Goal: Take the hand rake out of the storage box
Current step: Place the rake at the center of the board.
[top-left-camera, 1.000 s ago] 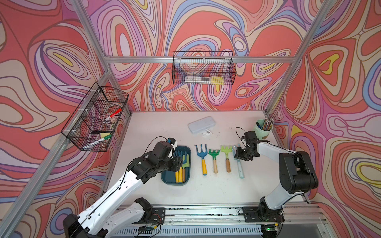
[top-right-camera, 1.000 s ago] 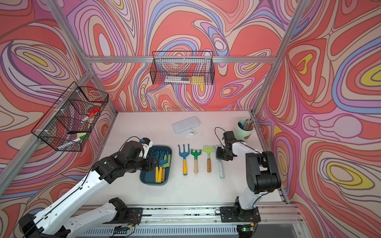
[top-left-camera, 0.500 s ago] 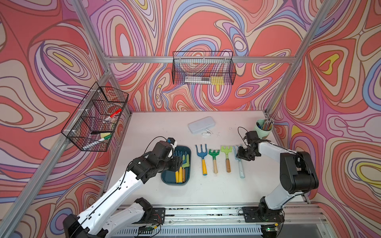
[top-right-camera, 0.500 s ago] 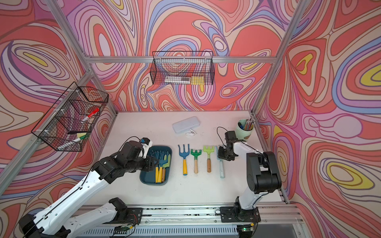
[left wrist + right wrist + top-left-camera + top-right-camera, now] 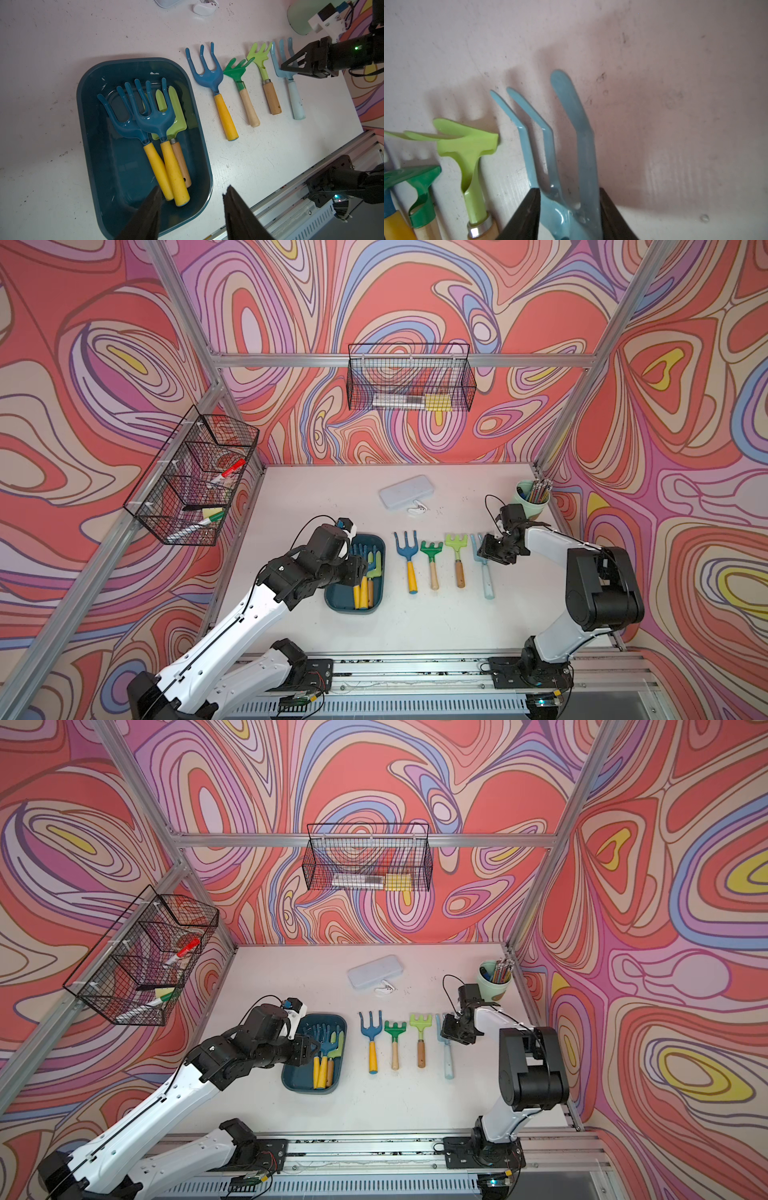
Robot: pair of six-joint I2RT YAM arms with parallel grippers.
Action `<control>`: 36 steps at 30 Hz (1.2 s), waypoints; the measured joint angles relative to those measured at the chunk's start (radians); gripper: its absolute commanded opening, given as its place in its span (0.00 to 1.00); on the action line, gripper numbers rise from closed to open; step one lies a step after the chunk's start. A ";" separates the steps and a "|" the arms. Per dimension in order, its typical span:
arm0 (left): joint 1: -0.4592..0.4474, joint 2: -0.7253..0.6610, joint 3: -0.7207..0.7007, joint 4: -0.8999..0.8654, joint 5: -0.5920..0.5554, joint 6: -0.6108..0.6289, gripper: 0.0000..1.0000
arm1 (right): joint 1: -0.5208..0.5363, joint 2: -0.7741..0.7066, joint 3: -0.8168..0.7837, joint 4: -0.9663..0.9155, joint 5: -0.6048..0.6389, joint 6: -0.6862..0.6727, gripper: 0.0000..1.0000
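Observation:
The dark teal storage box (image 5: 353,611) (image 5: 93,145) sits left of the table's middle. In it lie two blue hand rakes with yellow handles (image 5: 153,118) (image 5: 124,124) and a green hand fork. My left gripper (image 5: 192,190) (image 5: 358,568) hovers open over the handle end of the box and holds nothing. A light blue hand rake (image 5: 484,576) (image 5: 583,145) lies on the table at the right end of a row of tools. My right gripper (image 5: 570,190) (image 5: 483,548) is low over its head, open, with a finger close on each side.
Also in the row are a blue, yellow-handled rake (image 5: 409,562), a dark green one (image 5: 432,558) and a lime one (image 5: 457,551). Behind them lie a pale grey case (image 5: 407,491) and a mint cup of pencils (image 5: 532,499). Wire baskets (image 5: 409,381) (image 5: 195,477) hang on the walls.
The right gripper's jaws have widened around the light blue rake's head, which stays on the table. The left arm has not moved.

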 measured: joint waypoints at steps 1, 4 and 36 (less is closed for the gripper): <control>0.000 0.000 0.000 0.000 0.000 0.000 0.52 | -0.001 0.000 0.000 0.000 -0.001 0.000 0.44; 0.000 0.000 0.000 -0.003 0.000 0.000 0.52 | -0.004 0.005 0.004 -0.002 -0.006 0.002 0.45; 0.000 0.005 0.002 -0.012 -0.011 0.000 0.52 | -0.037 0.018 0.019 0.003 -0.039 0.009 0.49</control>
